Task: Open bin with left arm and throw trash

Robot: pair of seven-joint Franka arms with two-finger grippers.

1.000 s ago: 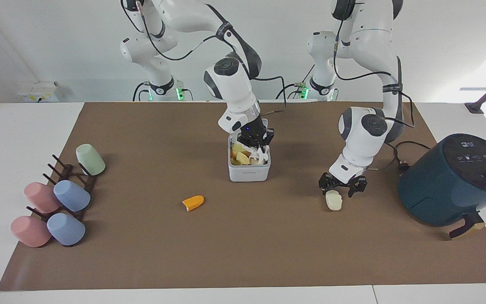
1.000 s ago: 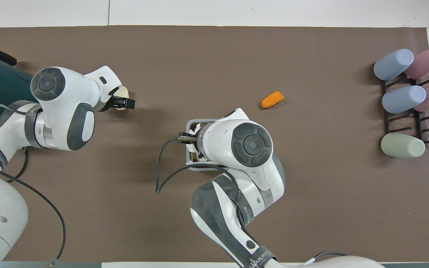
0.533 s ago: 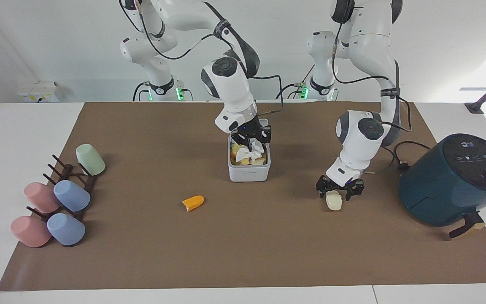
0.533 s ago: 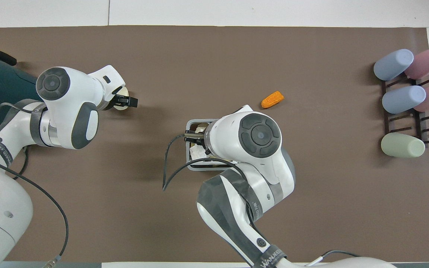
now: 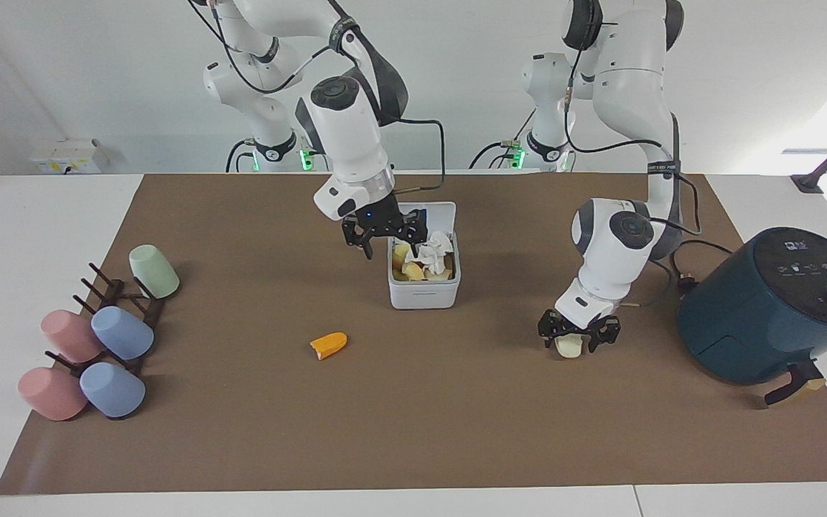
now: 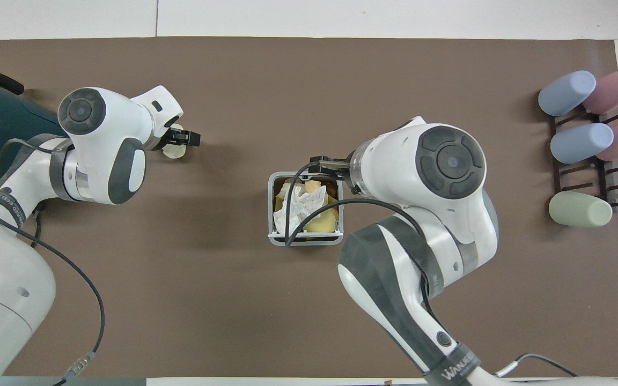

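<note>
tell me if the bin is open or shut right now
Open. The bin has no lid on, and the white tissue and yellowish scraps show inside.

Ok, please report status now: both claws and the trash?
Right claw empty, beside open bin. White tissue in bin. Left claw around cream piece on mat. Orange piece untouched.

White table (image 5: 40, 237), brown mat (image 5: 413, 424) spread over most of it. Centre frame in the facing view sits the white bin (image 5: 424, 283), open. Lower left of it lies the orange piece (image 5: 329, 345). Cup rack (image 5: 123, 305) at left edge, teal air fryer (image 5: 772, 309) at right, cream piece (image 5: 568, 347) between bin and fryer.
</note>
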